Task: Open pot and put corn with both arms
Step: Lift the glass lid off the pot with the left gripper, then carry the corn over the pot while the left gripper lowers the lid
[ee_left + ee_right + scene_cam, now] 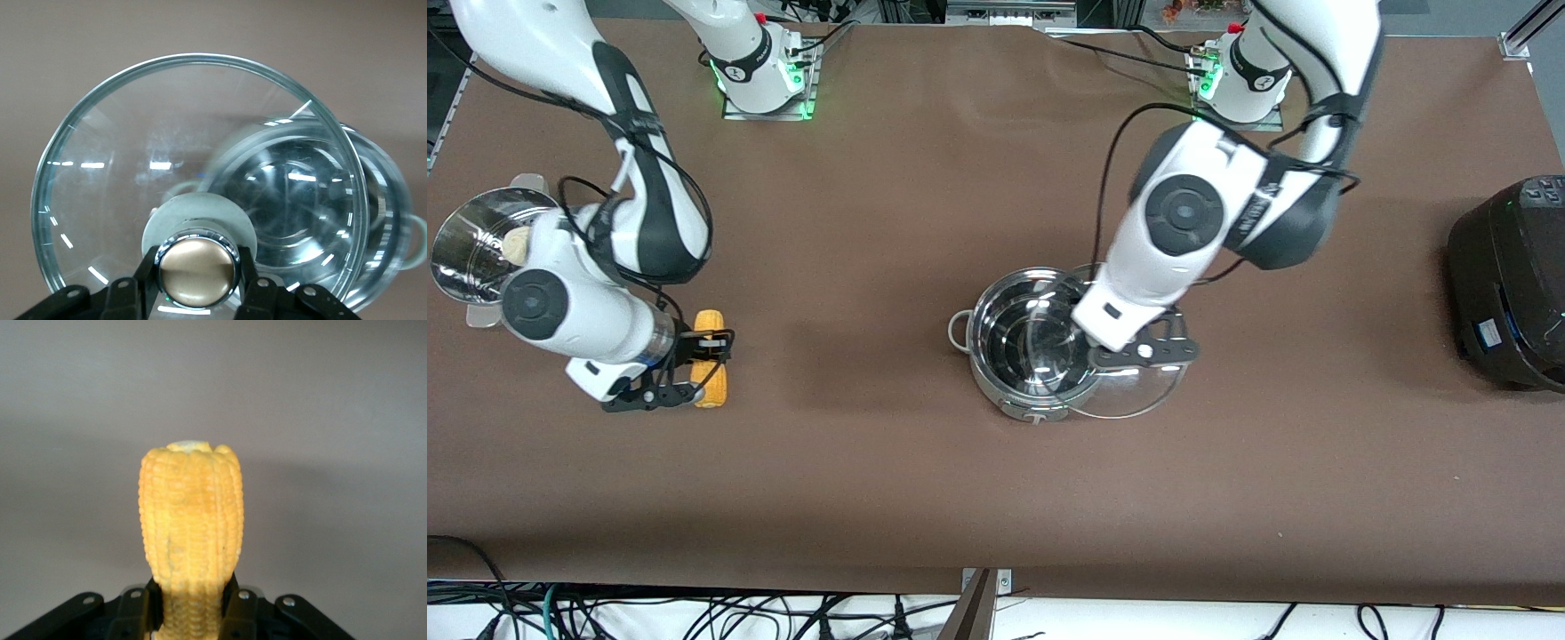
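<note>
With lid (193, 200) off, left pincer (198, 277) on knob (197, 269), right pincer (190, 603) round corn (191, 533)

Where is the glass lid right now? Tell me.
The glass lid is off the pot, held by its knob in the left gripper, overlapping the pot's rim toward the left arm's end of the table.

The left arm reaches down from its base with its wrist bent toward the front camera; the left pincer (198, 277) is clamped on the brass-coloured lid knob (198, 270). The right arm is folded low at its end of the counter, and the right pincer (192, 603) grips the corn cob (191, 520) near one end.
</note>
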You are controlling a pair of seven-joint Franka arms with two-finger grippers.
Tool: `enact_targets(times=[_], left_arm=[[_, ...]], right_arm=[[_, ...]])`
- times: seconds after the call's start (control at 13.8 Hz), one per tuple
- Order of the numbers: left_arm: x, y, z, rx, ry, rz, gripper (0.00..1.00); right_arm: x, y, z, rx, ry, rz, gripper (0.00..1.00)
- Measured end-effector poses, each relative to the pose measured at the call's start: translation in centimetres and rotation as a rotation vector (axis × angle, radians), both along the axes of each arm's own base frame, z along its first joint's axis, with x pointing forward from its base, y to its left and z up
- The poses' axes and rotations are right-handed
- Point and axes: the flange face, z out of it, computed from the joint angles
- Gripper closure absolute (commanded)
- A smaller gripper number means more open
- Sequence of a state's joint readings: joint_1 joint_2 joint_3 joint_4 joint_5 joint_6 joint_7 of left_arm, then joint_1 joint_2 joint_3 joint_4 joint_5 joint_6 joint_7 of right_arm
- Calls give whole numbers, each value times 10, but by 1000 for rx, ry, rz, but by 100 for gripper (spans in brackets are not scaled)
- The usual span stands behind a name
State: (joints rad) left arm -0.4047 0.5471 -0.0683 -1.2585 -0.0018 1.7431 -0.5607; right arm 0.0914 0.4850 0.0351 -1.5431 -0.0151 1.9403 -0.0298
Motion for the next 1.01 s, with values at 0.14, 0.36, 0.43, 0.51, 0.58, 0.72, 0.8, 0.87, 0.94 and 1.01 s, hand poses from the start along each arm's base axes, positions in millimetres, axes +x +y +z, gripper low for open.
enact_targets(times=[0.14,0.36,0.43,0.51,0.58,0.72,0.8,0.87,0.94,1.01], left_arm=[[12,58,21,5,20,-6,100],[12,147,45,6,34,8,100],[4,170,48,8,44,9,100],[-5,191,49,10,56,-2,100],[-15,212,48,9,63,-16,100],[-28,272,29,-1,47,-24,100],[-33,305,12,-7,36,-25,100],[-37,333,-8,-11,28,-22,100],[-42,352,-29,-13,23,-15,100],[-45,362,-52,-15,19,-7,100]], right_arm=[[4,25,45,25,-3,26,86],[-2,83,66,89,-11,-25,86],[-8,114,69,92,-12,-72,86],[-17,155,71,90,-14,-120,86],[-29,201,72,89,-20,-163,86],[-53,286,71,105,-46,-229,86],[-61,316,69,117,-59,-250,86],[-67,337,66,130,-73,-262,86],[-70,353,62,145,-86,-266,86],[-72,364,57,155,-95,-261,86]])
